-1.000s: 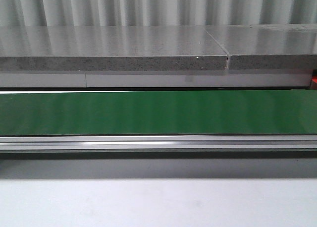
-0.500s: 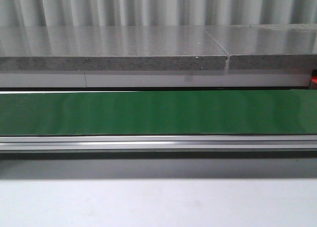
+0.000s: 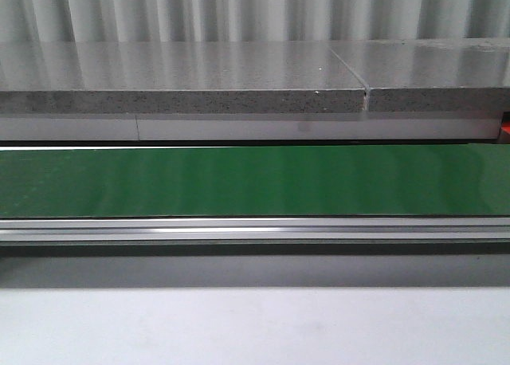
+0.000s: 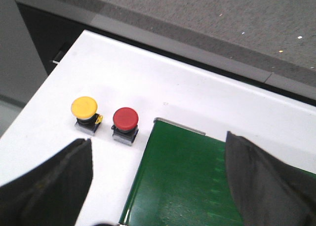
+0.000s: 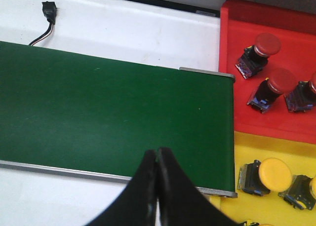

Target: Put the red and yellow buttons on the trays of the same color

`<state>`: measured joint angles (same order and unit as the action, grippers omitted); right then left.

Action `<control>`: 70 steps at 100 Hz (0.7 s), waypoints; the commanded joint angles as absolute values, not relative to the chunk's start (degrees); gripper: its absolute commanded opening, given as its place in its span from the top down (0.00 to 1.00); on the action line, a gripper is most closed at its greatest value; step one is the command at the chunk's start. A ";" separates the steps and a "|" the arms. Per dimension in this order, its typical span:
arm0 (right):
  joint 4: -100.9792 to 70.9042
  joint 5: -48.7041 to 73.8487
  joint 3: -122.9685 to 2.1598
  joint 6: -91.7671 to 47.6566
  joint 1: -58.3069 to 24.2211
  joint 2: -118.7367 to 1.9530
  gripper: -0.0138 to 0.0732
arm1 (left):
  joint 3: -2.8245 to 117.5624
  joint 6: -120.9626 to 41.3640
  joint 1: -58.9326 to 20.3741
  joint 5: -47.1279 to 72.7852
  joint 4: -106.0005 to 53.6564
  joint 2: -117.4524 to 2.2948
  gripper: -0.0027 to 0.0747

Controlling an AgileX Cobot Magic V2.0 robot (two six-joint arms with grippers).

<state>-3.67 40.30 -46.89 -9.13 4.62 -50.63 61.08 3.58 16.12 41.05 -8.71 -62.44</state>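
No legible text, labels, brands or numbers in any view: none on the belt (image 3: 255, 182), buttons (image 4: 125, 118) or trays (image 5: 247, 112).

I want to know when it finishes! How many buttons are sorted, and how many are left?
Partly done. The red tray shows three red buttons, the yellow tray at least two yellow ones. Nothing is in hand: the left gripper is open, the right gripper shut and empty. Left: one yellow button and one red button beside the belt.
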 commanded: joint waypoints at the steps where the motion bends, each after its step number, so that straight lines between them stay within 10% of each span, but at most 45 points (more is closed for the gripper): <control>1: -3.64 36.99 -48.77 -9.56 4.62 -49.82 0.92 | 64.68 4.72 17.78 38.43 -10.88 -66.90 0.30; 70: -3.64 36.95 -48.77 -9.56 4.62 -49.82 0.92 | 72.66 7.00 20.52 34.98 -15.19 -93.88 0.30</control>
